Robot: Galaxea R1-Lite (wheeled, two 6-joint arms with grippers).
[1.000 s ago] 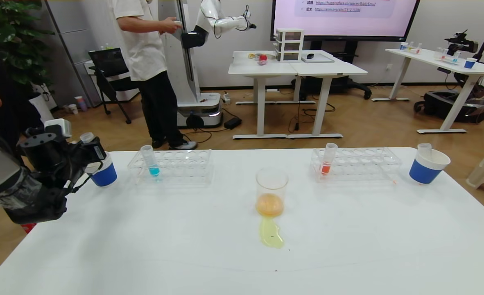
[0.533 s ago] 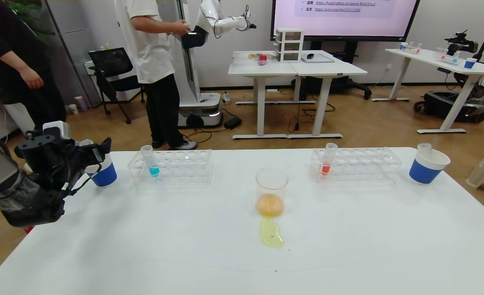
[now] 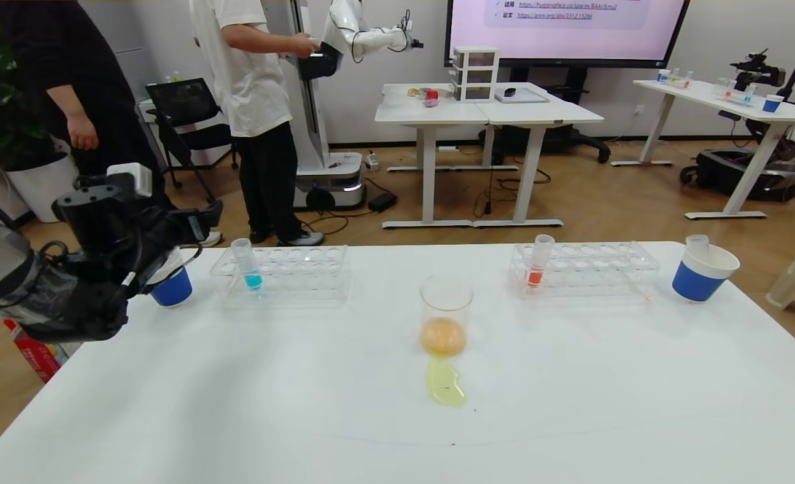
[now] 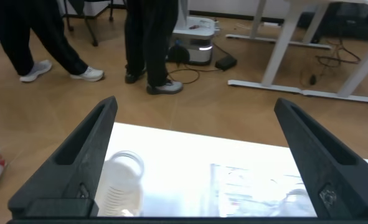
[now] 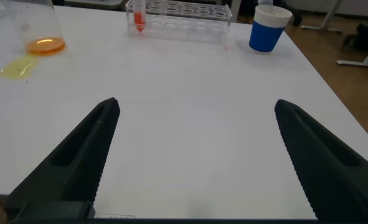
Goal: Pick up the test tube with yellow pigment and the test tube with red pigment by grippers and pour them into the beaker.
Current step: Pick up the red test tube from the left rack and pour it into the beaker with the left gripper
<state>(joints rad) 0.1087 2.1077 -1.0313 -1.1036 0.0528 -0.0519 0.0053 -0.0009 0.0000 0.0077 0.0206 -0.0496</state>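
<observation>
My left gripper [image 3: 199,225] is open and empty, just above the left blue-and-white paper cup [image 3: 172,288]. In the left wrist view, an empty clear tube [image 4: 124,180] stands close to one finger of this gripper [image 4: 196,106]. No tube with yellow liquid is in view. The beaker [image 3: 446,312] stands mid-table with orange liquid in it, also in the right wrist view [image 5: 40,28]. A tube with orange-red liquid [image 3: 539,261] stands in the right rack [image 3: 592,269]. My right gripper [image 5: 193,155] is open and empty over the table's near part, out of the head view.
A yellow puddle [image 3: 446,384] lies on the table in front of the beaker. The left rack [image 3: 290,269] holds a tube with blue liquid [image 3: 246,263]. The right paper cup [image 3: 703,274] holds an empty tube [image 3: 697,240]. Two people stand behind the table at left.
One second ago my left gripper held a clear tube over the left cup. It has since opened, risen and moved right, without the tube. The people behind have moved.
</observation>
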